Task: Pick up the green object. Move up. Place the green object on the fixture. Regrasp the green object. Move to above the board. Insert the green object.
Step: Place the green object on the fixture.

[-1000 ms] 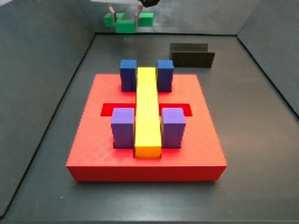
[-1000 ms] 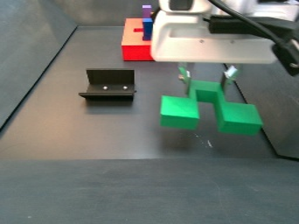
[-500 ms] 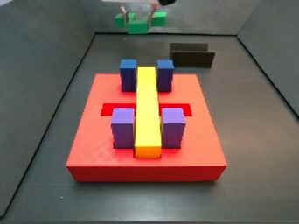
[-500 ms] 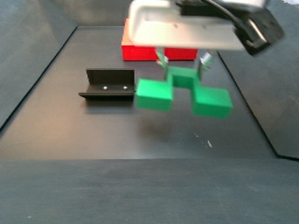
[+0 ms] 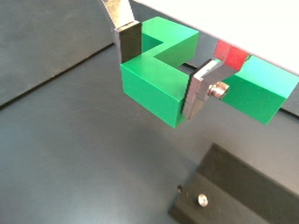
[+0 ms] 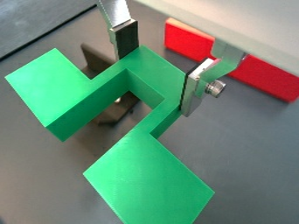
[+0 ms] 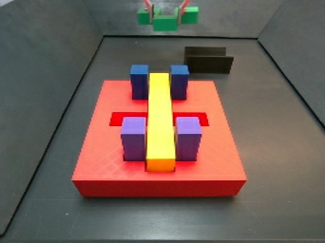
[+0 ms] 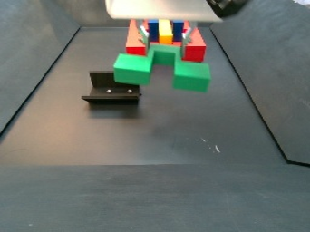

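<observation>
- Wrist views: the gripper [image 5: 167, 63] is closed on the green object [image 5: 158, 83]. The silver fingers [image 6: 125, 39] press on opposite sides of its raised middle, and its two side arms stick out past them. The fixture [image 5: 232, 191] lies on the dark floor beneath. A corner of the red board [image 6: 225, 58] shows beyond the gripper [image 6: 163, 68].
- Side view from the board end: the green object [image 7: 166, 17] hangs in the air at the far end of the enclosure, above the floor. The fixture [image 7: 207, 60] stands beyond the board [image 7: 114, 152], which carries a yellow bar [image 7: 160, 114], blue blocks [image 7: 140, 79] and purple blocks [image 7: 133, 138].
- Side view from the opposite end: the green object [image 8: 161, 67] is clear of the floor, just beside and higher than the fixture [image 8: 112, 89].
</observation>
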Robot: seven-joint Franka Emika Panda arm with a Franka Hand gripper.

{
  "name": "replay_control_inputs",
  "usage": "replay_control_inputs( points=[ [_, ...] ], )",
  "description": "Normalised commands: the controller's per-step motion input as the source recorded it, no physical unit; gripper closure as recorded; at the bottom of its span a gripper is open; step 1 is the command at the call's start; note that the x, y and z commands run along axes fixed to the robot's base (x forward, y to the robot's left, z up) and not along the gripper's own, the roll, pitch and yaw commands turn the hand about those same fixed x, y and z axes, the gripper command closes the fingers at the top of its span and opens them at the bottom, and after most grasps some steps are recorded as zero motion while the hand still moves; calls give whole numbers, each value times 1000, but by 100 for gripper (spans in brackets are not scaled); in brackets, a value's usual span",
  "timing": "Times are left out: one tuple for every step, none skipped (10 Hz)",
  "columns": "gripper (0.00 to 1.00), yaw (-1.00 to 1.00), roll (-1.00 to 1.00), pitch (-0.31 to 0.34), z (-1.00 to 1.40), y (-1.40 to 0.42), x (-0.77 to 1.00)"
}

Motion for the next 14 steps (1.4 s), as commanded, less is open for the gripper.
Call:
replay_control_inputs(
  points=[
    [100, 0, -266, 331, 209, -377, 946],
    [100, 0, -317, 349, 206, -383, 937],
    [100, 0, -509, 351, 191, -311, 897],
    [100, 0, -609, 400, 177, -274, 877],
    [100, 0, -643, 377, 166, -211, 883],
    [100, 0, -714, 349, 163, -180, 883],
    [100, 0, -846, 363, 114, -154, 823],
    [100, 0, -957, 357, 146, -103, 760],
    [100, 0, -771, 234, 100, 0, 729],
    [100, 0, -734, 254, 74, 0, 817],
    [100, 0, -431, 346, 151, 0, 803],
    [100, 0, -477, 269, 66, 0, 891],
    [100, 0, -480, 206, 6, 0, 969],
    [100, 0, -549, 23, 0, 0, 994]
  ],
)
